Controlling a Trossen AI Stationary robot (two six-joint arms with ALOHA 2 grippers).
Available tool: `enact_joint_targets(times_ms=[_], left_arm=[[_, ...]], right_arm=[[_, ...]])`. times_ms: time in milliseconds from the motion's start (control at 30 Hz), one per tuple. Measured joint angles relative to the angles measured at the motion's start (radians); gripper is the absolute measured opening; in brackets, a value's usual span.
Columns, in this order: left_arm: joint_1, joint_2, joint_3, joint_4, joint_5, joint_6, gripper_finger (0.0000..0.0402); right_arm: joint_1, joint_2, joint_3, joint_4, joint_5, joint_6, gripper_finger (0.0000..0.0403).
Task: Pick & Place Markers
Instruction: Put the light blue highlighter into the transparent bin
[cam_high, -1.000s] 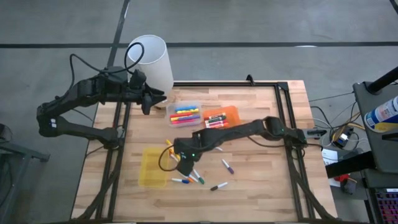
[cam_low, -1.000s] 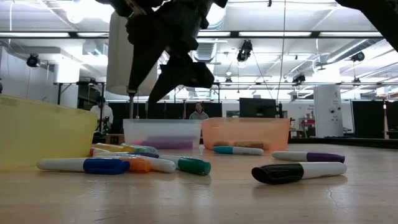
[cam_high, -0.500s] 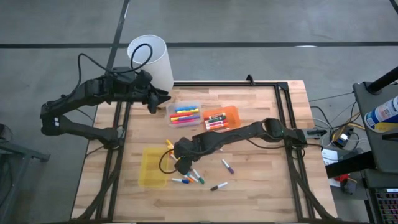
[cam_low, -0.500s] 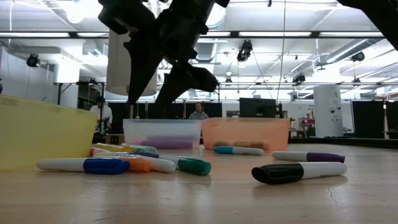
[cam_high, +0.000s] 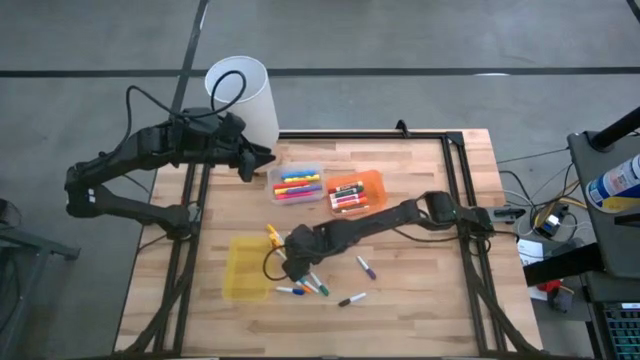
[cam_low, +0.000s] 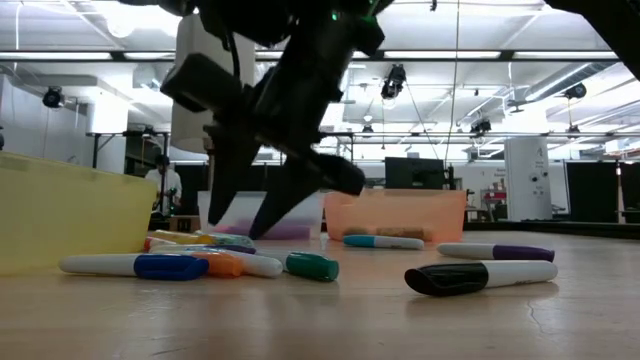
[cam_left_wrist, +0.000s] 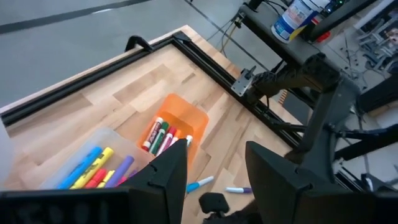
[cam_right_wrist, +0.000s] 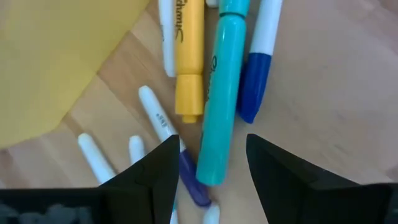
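Several loose markers lie flat in a heap beside the yellow tray. Among them are a teal marker, a yellow one and a blue-capped one. My right gripper is open, pointing steeply down just above this heap. Its fingers stand on either side of the teal marker's end. A purple-capped marker and a black-capped one lie apart on the wood. My left gripper is open and holds nothing, raised over the table's far left corner.
A clear tray and an orange tray, both holding markers, stand at the table's far middle. A white cylinder stands beyond the far left corner. Bare wood lies toward the near and right edges.
My right gripper has come down toward the heap of markers beside the yellow tray, and it has rolled as it sank. The markers have not moved.
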Motion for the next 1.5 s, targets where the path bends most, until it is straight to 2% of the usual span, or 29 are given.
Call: enact_joint_targets(times_ms=[333, 433, 667, 867, 1100, 1267, 1500], left_arm=[[-0.001, 0.0, 0.0, 0.0, 0.077, 0.029, 0.0156], [-0.001, 0.0, 0.0, 0.0, 0.077, 0.029, 0.0156], [-0.001, 0.0, 0.0, -0.001, 0.097, 0.042, 0.0156], [0.0, 0.0, 0.0, -0.003, 0.098, 0.067, 0.0156], [0.0, 0.0, 0.0, -0.031, 0.097, 0.097, 0.0156], [0.0, 0.0, 0.0, -0.035, 0.099, 0.126, 0.0156], [0.0, 0.007, 0.0, -0.031, 0.108, 0.116, 0.0156]], right_arm=[[0.003, -0.004, -0.089, 0.054, 0.023, -0.047, 0.0174], [0.003, -0.004, -0.095, 0.051, 0.048, -0.049, 0.015], [-0.003, -0.003, -0.086, 0.032, 0.057, -0.106, 0.0063], [-0.005, -0.004, -0.076, -0.007, 0.057, -0.14, 0.0056], [-0.002, -0.033, 0.017, -0.086, 0.029, -0.241, 0.0056], [-0.001, -0.067, 0.145, -0.302, 0.043, -0.295, 0.0056], [-0.001, -0.134, 0.28, -0.471, 0.114, -0.297, 0.0056]])
